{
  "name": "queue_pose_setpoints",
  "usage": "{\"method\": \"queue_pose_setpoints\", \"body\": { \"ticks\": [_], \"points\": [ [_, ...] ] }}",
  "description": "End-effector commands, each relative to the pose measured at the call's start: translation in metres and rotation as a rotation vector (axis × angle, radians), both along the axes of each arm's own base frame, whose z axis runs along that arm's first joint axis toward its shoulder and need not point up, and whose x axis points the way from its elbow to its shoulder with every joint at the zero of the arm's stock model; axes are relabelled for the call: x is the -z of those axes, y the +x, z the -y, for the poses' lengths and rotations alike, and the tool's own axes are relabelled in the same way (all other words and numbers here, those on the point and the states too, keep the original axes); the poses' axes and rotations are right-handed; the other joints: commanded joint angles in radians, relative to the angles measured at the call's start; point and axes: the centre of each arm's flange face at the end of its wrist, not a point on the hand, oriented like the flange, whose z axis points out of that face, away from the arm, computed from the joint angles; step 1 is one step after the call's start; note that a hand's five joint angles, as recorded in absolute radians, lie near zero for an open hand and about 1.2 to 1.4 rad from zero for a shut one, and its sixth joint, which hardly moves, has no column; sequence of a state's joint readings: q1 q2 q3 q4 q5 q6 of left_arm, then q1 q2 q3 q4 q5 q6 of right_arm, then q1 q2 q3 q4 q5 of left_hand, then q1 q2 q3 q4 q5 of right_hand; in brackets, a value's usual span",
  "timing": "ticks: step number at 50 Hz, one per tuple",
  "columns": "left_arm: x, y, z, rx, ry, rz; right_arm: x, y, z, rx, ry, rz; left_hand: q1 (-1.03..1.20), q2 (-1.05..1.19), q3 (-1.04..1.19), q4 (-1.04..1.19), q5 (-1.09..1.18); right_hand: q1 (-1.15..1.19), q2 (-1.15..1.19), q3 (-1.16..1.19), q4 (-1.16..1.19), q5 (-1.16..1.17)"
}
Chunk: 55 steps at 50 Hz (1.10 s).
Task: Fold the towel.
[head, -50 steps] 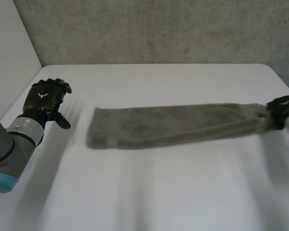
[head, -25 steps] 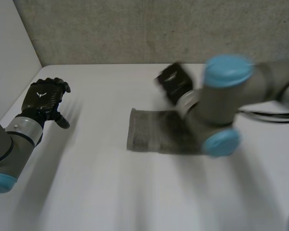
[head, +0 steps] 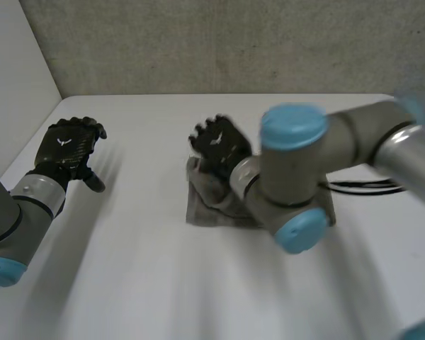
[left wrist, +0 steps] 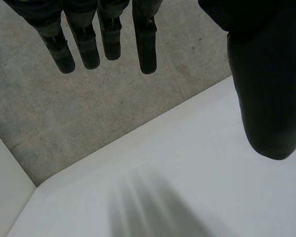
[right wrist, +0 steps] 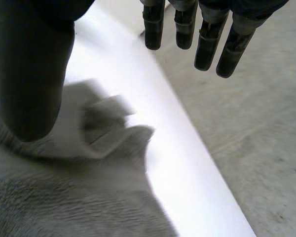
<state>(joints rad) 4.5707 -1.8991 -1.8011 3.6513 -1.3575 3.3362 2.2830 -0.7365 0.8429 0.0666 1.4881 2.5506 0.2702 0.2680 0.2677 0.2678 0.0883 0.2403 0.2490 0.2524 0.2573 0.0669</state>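
Two robot hands are showing straight, relaxed fingers, gripping nothing: the right robot hand (head: 219, 144) is hovering over the folded grey towel (head: 209, 211) lying mid-worktop (head: 149, 283), while the left robot hand (head: 67, 146) is hanging well apart.

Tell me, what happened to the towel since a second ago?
The right hand swung across the table toward the left, carrying the towel's end over. The towel, stretched long before, now lies as a short folded pile. That hand's fingers are straight now and hold nothing. The left hand stayed open at its own side of the white table.
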Motion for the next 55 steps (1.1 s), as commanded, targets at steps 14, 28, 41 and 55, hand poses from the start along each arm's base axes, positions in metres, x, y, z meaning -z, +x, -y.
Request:
{"method": "queue_pose_setpoints", "body": {
  "ticks": [14,28,41,55],
  "points": [
    [0.0,-0.005,-0.004,0.016,0.003,-0.002,0.031,-0.153,0.023,0.358,0.333,0.003,-0.013,-0.01,-0.01,-0.01,-0.005,-0.053,-0.062,-0.066,-0.07,-0.055],
    [0.001,-0.01,-0.007,0.028,0.005,-0.003,0.075,-0.178,0.044,0.418,0.246,-0.042,-0.019,-0.016,-0.016,-0.016,-0.011,0.955,0.946,0.943,0.938,0.954],
    [-0.005,-0.012,-0.005,0.034,-0.014,-0.008,0.002,-0.16,0.064,0.375,0.021,0.046,-0.024,-0.022,-0.022,-0.022,-0.017,1.156,1.147,1.144,1.139,1.155],
    [-0.043,-0.035,-0.009,0.095,-0.125,-0.055,0.032,-0.005,-0.048,-0.265,-0.115,-0.193,-0.036,-0.034,-0.034,-0.034,-0.029,1.156,1.147,1.144,1.139,1.155]
  ]
}}
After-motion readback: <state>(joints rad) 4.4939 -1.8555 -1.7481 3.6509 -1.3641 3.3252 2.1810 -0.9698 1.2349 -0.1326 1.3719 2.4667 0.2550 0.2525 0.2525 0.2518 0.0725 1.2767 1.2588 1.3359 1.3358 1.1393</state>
